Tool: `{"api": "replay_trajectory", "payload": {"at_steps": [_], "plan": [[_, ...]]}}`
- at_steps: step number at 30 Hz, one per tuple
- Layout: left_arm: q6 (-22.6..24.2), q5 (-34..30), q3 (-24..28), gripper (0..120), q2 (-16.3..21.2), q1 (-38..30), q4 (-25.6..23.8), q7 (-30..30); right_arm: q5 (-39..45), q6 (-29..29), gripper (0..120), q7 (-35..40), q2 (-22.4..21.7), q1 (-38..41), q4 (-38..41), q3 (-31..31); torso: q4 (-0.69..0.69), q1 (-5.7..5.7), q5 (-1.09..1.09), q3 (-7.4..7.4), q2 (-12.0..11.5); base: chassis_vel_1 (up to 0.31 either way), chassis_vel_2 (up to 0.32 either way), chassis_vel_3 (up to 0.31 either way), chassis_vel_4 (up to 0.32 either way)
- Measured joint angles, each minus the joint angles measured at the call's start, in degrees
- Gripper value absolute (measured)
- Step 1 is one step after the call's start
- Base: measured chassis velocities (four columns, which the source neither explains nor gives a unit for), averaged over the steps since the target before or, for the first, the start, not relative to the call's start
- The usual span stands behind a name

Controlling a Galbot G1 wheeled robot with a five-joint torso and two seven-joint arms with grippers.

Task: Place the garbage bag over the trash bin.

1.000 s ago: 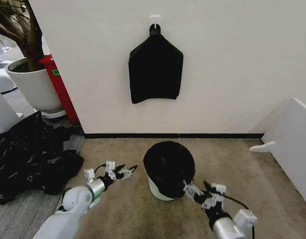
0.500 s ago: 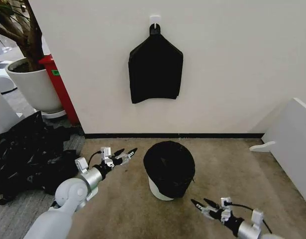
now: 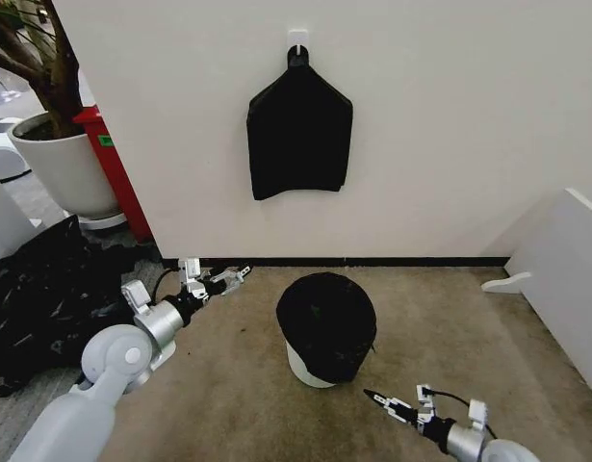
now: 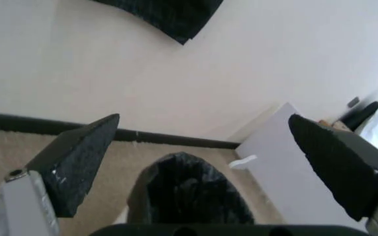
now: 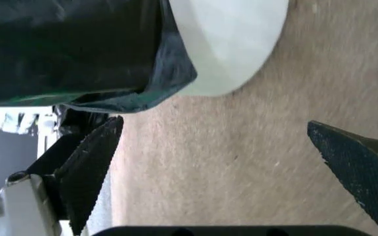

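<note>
Garbage bag (image 3: 326,316) covers trash bin (image 3: 307,370) rim (looks done). Left gripper (image 3: 217,281), right gripper (image 3: 390,405) both spread, empty, clear of bin. Next: probably right gripper adjusts bag's lower edge.

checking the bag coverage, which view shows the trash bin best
Head view: the whole trash bin stands there with the garbage bag draped over it. Right wrist view catches its bare lower wall; left wrist view catches the bagged top.
</note>
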Motion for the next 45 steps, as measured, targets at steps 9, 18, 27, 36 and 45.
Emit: {"api": "replay_trajectory", "payload": {"at_steps": [9,18,27,36,45], "plan": [[0.28,-2.31,0.59,100,-0.59,0.02,-1.79,-1.82,0.87,-0.92,100,5.27,0.53,0.45,2.54,-0.39,-0.02,0.00,0.01,0.00,0.00,0.000,0.000,0.000,0.000],[0.38,-2.73,0.17,100,-0.31,0.59,-4.67,-2.56,1.39,-1.43,100,10.39,4.41,0.91,6.19,-0.01,-0.01,0.00,0.01,0.00,0.00,0.000,0.000,0.000,0.000],[0.41,-2.33,0.17,100,-1.14,1.24,-5.18,-2.57,1.43,-2.43,100,11.50,7.31,1.22,6.44,0.18,-0.02,0.00,0.01,0.00,0.00,0.000,0.000,0.000,0.000],[0.41,-1.91,1.61,100,-1.45,0.58,-4.54,-2.56,0.08,-4.40,100,14.88,10.55,4.46,3.89,-0.44,-0.01,0.00,0.01,0.00,0.00,0.000,0.000,0.000,0.000],[0.28,-1.91,2.51,100,-1.64,0.22,-4.09,-2.43,-8.39,-2.63,100,16.35,13.24,5.72,-1.50,-2.10,-0.02,0.00,0.00,0.00,0.00,0.000,0.000,0.000,0.000]]}}
